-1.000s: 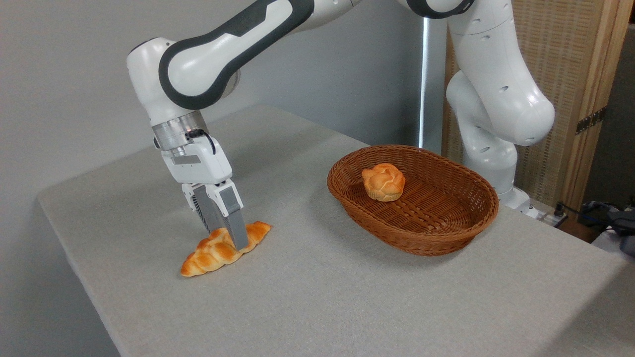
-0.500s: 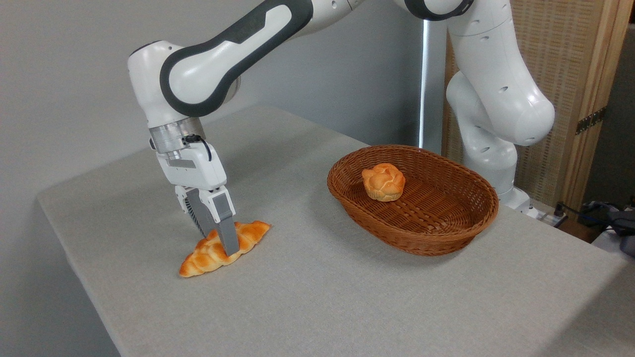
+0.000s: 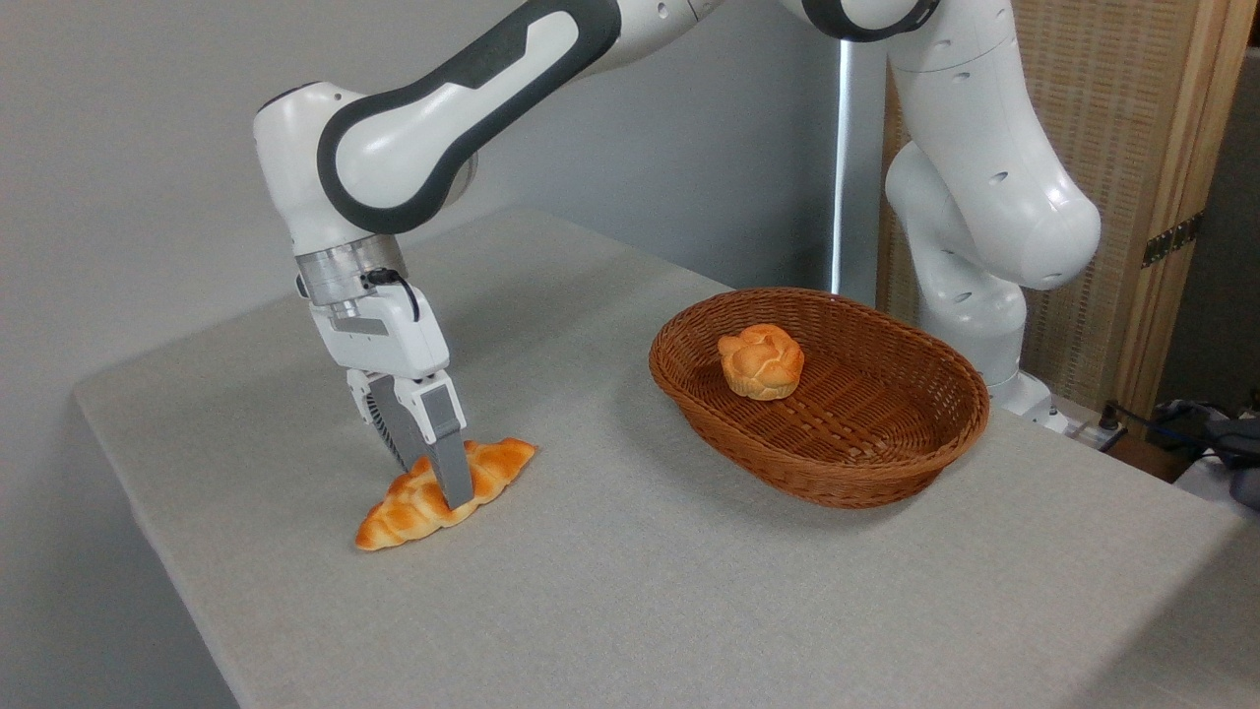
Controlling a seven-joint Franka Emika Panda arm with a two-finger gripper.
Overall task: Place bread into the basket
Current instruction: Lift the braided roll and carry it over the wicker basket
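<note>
At lower left of the frame the braided loaf point(image 3: 445, 491) is straddled across its middle by the open pincer point(image 3: 443, 489), seemingly for a balanced lift off the grey worktop point(image 3: 689, 591), while the wicker basket point(image 3: 866, 473) at right is occupied only by a knotted bun point(image 3: 760, 361).

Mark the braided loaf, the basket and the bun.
braided loaf point(image 3: 399, 517): fixed camera, lower left half.
basket point(image 3: 837, 487): fixed camera, near outer wall.
bun point(image 3: 760, 362): fixed camera, top centre.
</note>
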